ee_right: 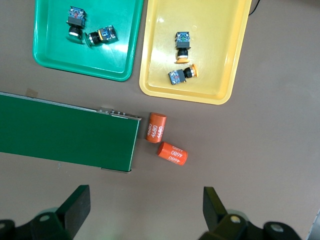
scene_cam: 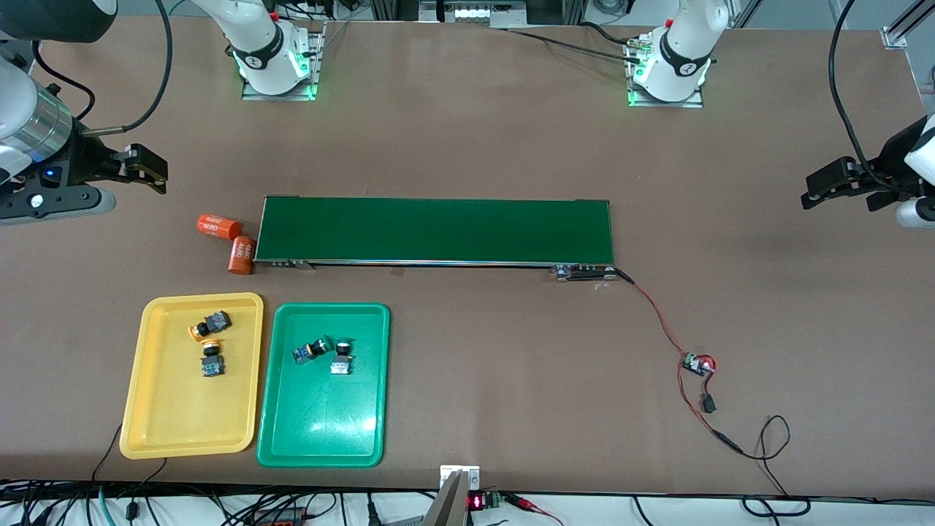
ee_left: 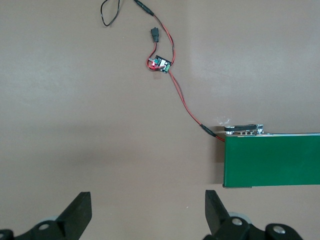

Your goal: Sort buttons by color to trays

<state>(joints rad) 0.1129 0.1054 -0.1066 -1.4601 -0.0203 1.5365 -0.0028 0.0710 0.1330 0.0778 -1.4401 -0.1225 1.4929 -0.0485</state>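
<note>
Yellow tray (scene_cam: 191,431): flat on the tabletop (scene_cam: 475,146), toward the right arm's end, nearer the front camera than the conveyor belt (scene_cam: 436,230). Holds two yellow-capped buttons: one (scene_cam: 210,324) lying on its side, the other (scene_cam: 211,361) just beside it and nearer the camera, both in the half of the tray closest to the belt.

Green tray (scene_cam: 321,431): just beside the yellow tray, long edges parallel, on the side toward the left arm. Holds two green-capped buttons (scene_cam: 310,351) (scene_cam: 341,356) close together, also in the half closest to the belt.

Orange cylinders, two, white print: one (scene_cam: 218,226) and one (scene_cam: 242,255), near each other off the belt's end at the right arm's side.

Circuit board (scene_cam: 697,364): small, on red and black wires running from the belt's other end.

Left hand (ee_left: 148,212): fingers spread, holding nothing, over bare tabletop off the belt's end; arm waiting.

Right hand (ee_right: 146,210): fingers spread, holding nothing, over tabletop near the orange cylinders; arm waiting.
</note>
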